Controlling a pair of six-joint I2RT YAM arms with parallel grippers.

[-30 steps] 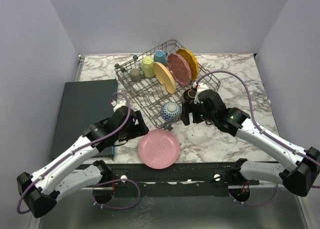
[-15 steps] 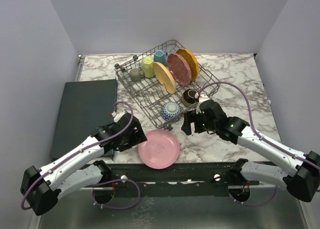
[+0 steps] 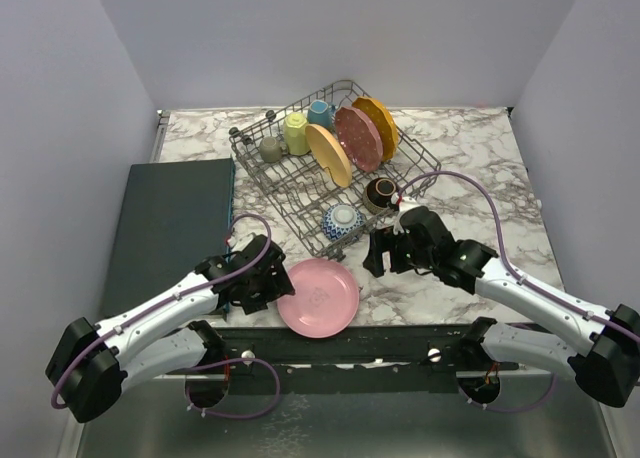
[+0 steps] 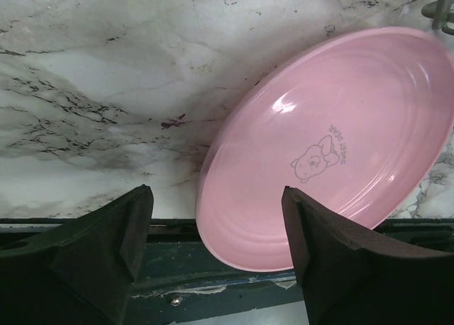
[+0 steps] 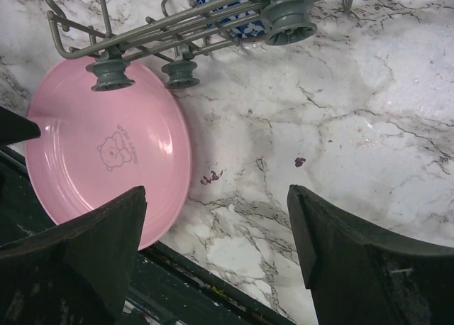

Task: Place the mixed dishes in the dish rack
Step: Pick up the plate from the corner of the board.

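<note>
The pink plate lies flat at the table's near edge, overhanging it a little. My left gripper is open at the plate's left rim; in the left wrist view the plate has its near rim between my left gripper's open fingers. My right gripper is open and empty above the marble, right of the plate. The dish rack holds olive, yellow and blue mugs, peach, scalloped and orange plates, the dark brown bowl and the blue-patterned bowl.
A dark flat mat lies left of the rack. The rack's near corner and feet stand just behind the pink plate. The table's dark front rail runs below the plate. Grey walls close in on three sides.
My left gripper has moved down and nearer, up to the pink plate's left rim. My right gripper has drawn back from the dark brown bowl in the rack towards the near edge.
</note>
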